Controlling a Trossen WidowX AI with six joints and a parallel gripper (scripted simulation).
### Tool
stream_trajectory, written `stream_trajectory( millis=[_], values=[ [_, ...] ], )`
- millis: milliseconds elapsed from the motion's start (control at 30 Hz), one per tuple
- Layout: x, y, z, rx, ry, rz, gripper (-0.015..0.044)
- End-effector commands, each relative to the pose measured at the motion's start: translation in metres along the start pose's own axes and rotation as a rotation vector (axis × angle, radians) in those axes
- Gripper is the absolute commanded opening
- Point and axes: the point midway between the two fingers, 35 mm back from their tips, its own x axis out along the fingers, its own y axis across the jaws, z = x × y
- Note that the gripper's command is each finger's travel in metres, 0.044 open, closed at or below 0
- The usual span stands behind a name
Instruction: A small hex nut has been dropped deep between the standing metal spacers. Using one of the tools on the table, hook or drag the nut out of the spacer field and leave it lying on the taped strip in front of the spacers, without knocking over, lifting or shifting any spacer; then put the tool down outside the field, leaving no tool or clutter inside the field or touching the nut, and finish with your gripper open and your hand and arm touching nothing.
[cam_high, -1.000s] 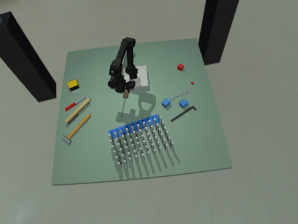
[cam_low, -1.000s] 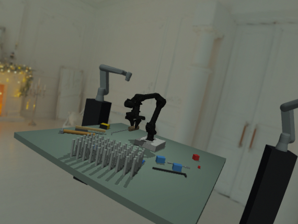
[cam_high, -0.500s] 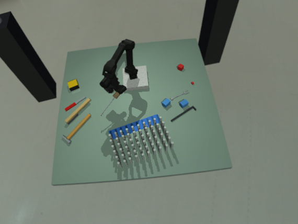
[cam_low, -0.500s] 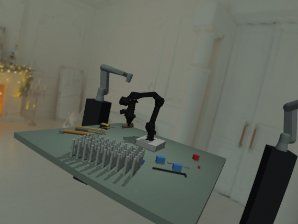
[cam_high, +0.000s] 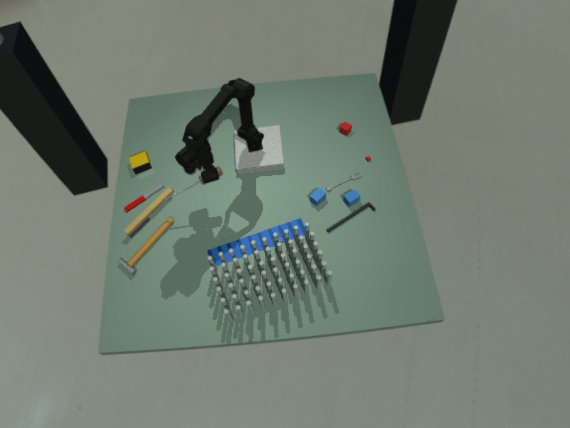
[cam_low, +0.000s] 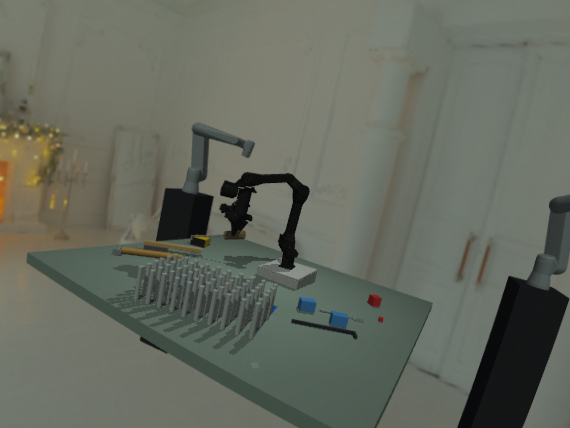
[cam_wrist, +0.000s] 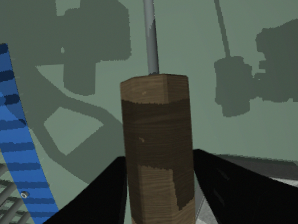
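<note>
Green table (cam_high: 380, 280) carries all items. Spacer field (cam_high: 270, 272) upright at near centre, rows regular. Blue taped strip (cam_high: 235, 248) along far edge of field. Black arm (cam_high: 220, 107) reaches left from white base plate (cam_high: 272, 135). Gripper (cam_high: 202, 172) clamped on wooden handle (cam_wrist: 158, 156) of hook tool; thin metal shaft (cam_wrist: 150, 19) points left, well apart from field. Small silvery hex nut (cam_high: 279, 240) on strip, at its edge by spacers.
</note>
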Motion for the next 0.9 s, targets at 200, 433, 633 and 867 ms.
stream_trajectory(
  millis=[200,433,633,867],
  values=[
    [-0.007,-0.021,0.034,0.329,-0.051,-0.051,0.0000],
    [-0.010,-0.040,0.056,0.564,-0.086,-0.085,0.0000],
    [-0.014,-0.057,0.074,0.766,-0.118,-0.113,0.0000],
    [-0.017,-0.081,0.093,1.004,-0.162,-0.143,0.0000]
  ],
)
